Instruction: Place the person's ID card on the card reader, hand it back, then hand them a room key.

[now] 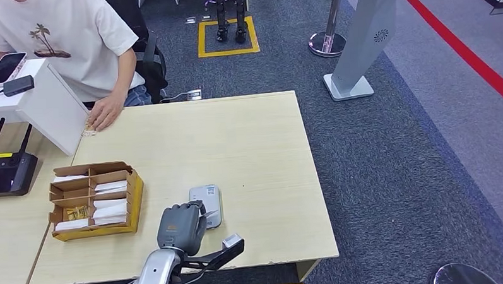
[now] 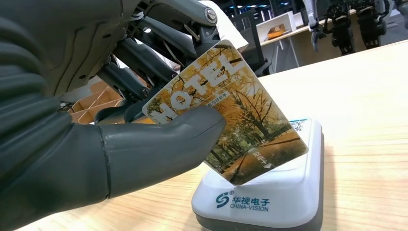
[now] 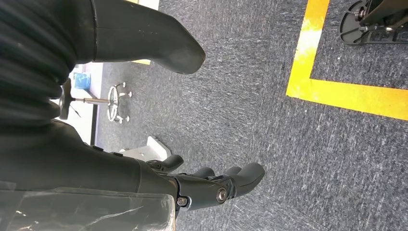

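Left robot hand (image 2: 96,144) pinches the HOTEL card (image 2: 231,113) between thumb and fingers, card tilted just above the white card reader (image 2: 269,197) on the counter (image 1: 255,148). Reader sits at the hand's 1 o'clock in head view. Right robot hand (image 3: 202,185) hangs empty, fingers apart.

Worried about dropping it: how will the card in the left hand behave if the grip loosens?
The card looks thin, flat and glossy, so probably stiff, light and slippery. The left hand pinches it tilted over the card reader, so it would likely slide down onto that.
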`<state>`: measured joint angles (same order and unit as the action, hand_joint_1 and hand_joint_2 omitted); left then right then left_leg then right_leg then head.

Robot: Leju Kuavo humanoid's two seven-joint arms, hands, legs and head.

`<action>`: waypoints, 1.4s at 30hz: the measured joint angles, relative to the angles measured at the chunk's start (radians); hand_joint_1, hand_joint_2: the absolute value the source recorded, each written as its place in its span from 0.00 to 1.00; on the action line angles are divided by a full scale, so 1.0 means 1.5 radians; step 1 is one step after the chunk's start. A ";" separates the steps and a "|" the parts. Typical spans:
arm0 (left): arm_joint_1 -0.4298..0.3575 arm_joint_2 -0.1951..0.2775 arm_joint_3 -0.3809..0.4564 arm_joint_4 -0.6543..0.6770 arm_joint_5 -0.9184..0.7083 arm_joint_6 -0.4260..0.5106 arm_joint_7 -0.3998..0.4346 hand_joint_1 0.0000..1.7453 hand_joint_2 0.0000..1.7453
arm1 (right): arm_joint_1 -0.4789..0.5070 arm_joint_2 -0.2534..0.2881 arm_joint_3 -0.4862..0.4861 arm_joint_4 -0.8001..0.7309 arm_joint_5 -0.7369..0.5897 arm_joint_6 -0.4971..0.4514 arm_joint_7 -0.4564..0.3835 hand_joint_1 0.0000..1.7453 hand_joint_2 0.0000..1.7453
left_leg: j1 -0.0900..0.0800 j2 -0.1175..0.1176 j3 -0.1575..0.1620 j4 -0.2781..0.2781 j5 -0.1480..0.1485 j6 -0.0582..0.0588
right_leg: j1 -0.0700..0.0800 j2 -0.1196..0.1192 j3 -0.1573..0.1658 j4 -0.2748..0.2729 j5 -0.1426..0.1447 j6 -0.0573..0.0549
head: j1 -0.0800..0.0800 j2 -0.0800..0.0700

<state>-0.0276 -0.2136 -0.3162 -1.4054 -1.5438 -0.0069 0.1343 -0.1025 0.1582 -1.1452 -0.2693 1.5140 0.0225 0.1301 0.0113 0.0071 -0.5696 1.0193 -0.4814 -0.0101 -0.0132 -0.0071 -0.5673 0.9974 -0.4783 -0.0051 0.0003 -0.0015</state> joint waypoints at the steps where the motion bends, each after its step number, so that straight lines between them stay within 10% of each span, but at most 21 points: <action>1: 0.000 0.000 0.000 0.001 0.000 0.001 0.000 1.00 1.00 | 0.000 0.000 0.000 0.000 0.000 0.000 0.000 0.00 1.00 | 0.000 0.000 0.000 0.000 0.000 0.000 | 0.000 0.000 0.000 0.000 0.000 0.000 | 0.000 0.000; 14: -0.017 0.017 0.012 -0.072 0.000 0.005 0.023 1.00 1.00 | 0.001 0.000 0.000 0.000 0.001 0.002 0.000 0.00 1.00 | 0.000 0.000 0.000 0.000 0.000 0.000 | 0.000 0.000 0.000 0.000 0.000 0.000 | 0.000 0.000; 26: -0.121 0.039 0.153 -0.163 0.002 -0.022 -0.027 1.00 1.00 | 0.003 0.000 0.000 0.000 0.017 0.006 -0.008 0.00 1.00 | 0.000 0.000 0.000 0.000 0.001 0.000 | 0.000 0.000 0.000 0.000 0.000 0.000 | 0.000 0.000; 42: -0.301 0.188 0.199 -0.014 0.000 -0.057 0.107 1.00 1.00 | 0.002 0.000 0.005 0.001 0.023 0.012 -0.017 0.00 1.00 | 0.000 0.000 0.000 0.000 0.001 0.000 | 0.000 0.001 0.000 0.000 0.001 0.000 | 0.000 0.000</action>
<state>-0.4795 0.0686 -0.0179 -1.4263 -1.5438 -0.0927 0.2946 -0.1000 0.1579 -1.1371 -0.2686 1.5485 0.0404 0.1044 0.0114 0.0078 -0.5697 1.0193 -0.4797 -0.0103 -0.0128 -0.0062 -0.5678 0.9980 -0.4773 -0.0049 0.0001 -0.0015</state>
